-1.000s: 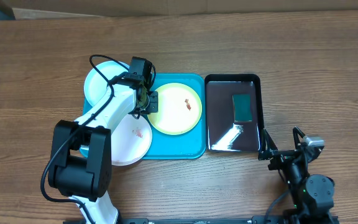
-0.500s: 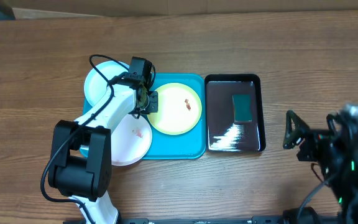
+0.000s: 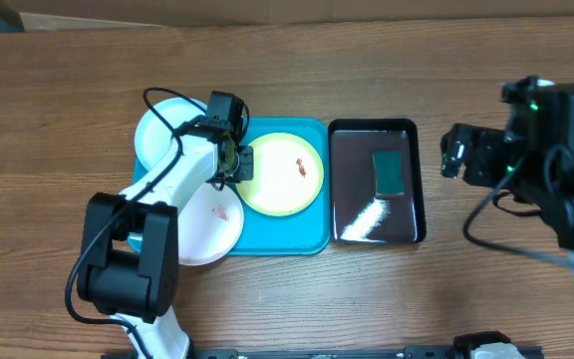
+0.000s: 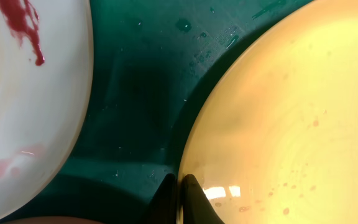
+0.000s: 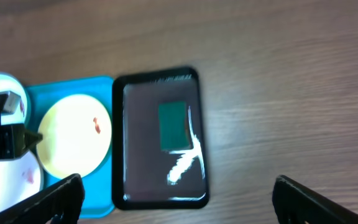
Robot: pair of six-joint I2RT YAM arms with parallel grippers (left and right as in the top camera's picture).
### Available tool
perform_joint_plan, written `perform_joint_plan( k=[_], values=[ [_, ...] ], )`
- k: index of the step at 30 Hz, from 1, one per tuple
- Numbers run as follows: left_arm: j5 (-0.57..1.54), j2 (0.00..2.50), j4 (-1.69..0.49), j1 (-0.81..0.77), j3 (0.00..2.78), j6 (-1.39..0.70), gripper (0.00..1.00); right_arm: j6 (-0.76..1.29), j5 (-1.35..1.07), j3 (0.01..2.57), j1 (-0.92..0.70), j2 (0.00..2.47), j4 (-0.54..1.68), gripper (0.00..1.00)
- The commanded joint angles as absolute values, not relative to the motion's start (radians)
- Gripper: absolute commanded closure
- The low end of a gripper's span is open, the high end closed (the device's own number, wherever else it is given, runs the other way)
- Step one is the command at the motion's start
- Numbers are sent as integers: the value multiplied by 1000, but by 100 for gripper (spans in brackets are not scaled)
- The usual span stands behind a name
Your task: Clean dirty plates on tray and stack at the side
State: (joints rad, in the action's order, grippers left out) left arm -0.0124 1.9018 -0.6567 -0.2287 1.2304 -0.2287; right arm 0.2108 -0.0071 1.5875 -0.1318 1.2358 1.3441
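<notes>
The turquoise tray (image 3: 307,235) carries three plates. A light-blue-rimmed plate (image 3: 159,132) sits at its far left and a white plate (image 3: 207,227) with a red smear at its near left. In the middle lies the yellow-green-rimmed plate (image 3: 283,176), stained with small reddish spots. My left gripper (image 3: 243,166) is shut on that plate's left rim; the left wrist view shows its fingertips (image 4: 180,198) pinching the edge of the yellow-green plate (image 4: 291,112). My right gripper (image 3: 453,155) hovers open, high above the table to the right of the black tray, holding nothing.
A glossy black tray (image 3: 349,214) with a green sponge (image 3: 390,172) sits just right of the turquoise tray. In the right wrist view the black tray (image 5: 138,163) and sponge (image 5: 173,126) lie below the wide-apart fingers (image 5: 61,198). Bare wooden table surrounds both trays.
The right arm has lifted from the table's front right edge and swung up to the far right side. The left arm and the plates have not moved.
</notes>
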Motion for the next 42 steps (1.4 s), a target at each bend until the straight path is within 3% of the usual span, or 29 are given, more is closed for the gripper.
perform_joint_plan(
  k=[1, 5, 16, 25, 42],
  values=[
    [-25, 1909, -653, -229, 1219, -210, 94, 210, -55, 1594, -130, 1323, 1356, 7],
    [-25, 1909, -653, -229, 1219, -210, 94, 210, -55, 1594, -130, 1459, 1372, 18],
    [-25, 1909, -653, -229, 1219, -210, 90, 209, -54, 1586, -185, 1759, 1352, 21],
    [-25, 1909, -653, -229, 1219, -210, 90, 210, 34, 1499, -267, 1799, 1194, 23],
    [0, 1909, -653, -229, 1219, -210, 90, 209, 14, 1216, -274, 1800, 813, 24]
  ],
)
